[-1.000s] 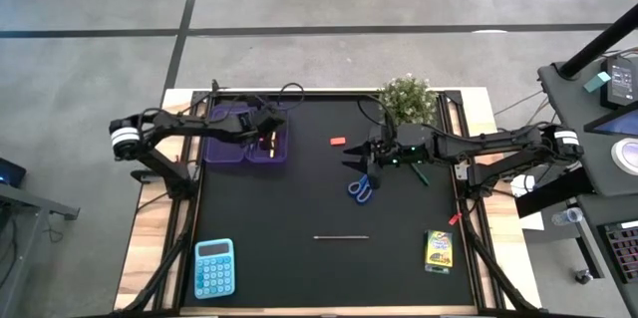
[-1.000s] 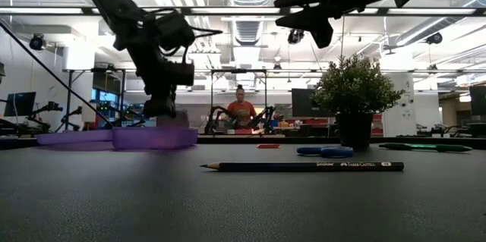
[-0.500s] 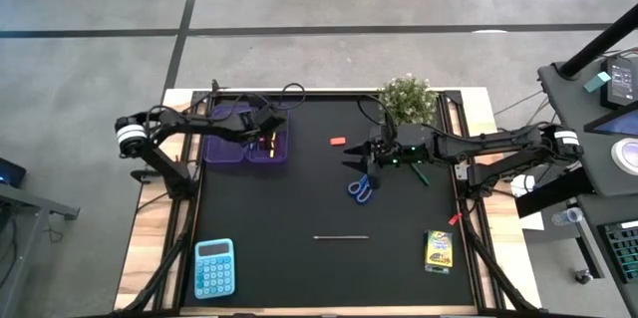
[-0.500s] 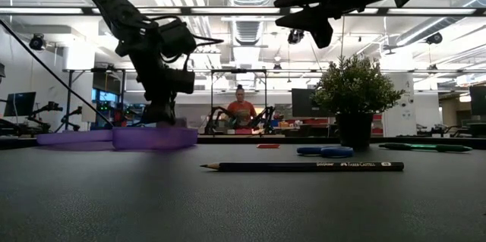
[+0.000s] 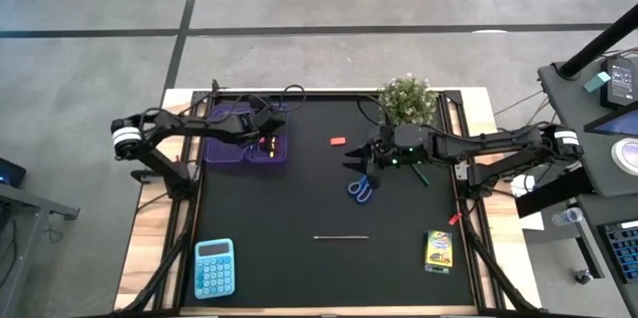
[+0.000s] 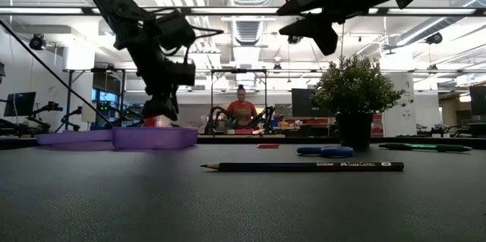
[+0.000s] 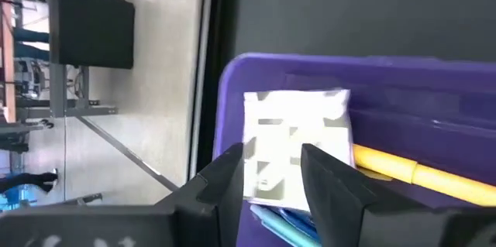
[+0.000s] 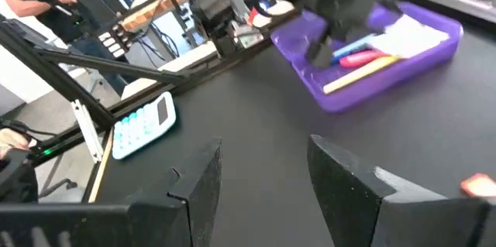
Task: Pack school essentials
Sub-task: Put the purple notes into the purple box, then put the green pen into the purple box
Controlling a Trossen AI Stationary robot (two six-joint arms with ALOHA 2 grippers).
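Note:
The translucent purple case (image 5: 246, 135) lies at the table's far left. In it are a white packet (image 7: 298, 142), a yellow pen (image 7: 422, 171) and a blue pen (image 7: 283, 220). My left gripper (image 7: 271, 181) hangs open just above the case's right compartment, with the packet showing between its fingers. My right gripper (image 5: 359, 159) hovers open above the table's middle, a little beyond the blue-handled scissors (image 5: 361, 189). Flat on the black table lie a red eraser (image 5: 338, 142), a thin grey pencil (image 5: 341, 237), a crayon box (image 5: 439, 249) and a green pen (image 5: 420, 173). My left gripper points down over the white packet's near part (image 7: 271, 162), which lies flat in the case. I cannot tell whether the open fingers touch it.
A small potted plant (image 5: 407, 99) stands at the far edge, right of centre, close behind my right arm. A light-blue calculator (image 5: 214, 267) lies at the near left corner. Bare black table stretches between the case, the scissors and the pencil.
My left gripper has opened above the case's right compartment, staying over the same spot. The white packet now lies in the case below its fingers.

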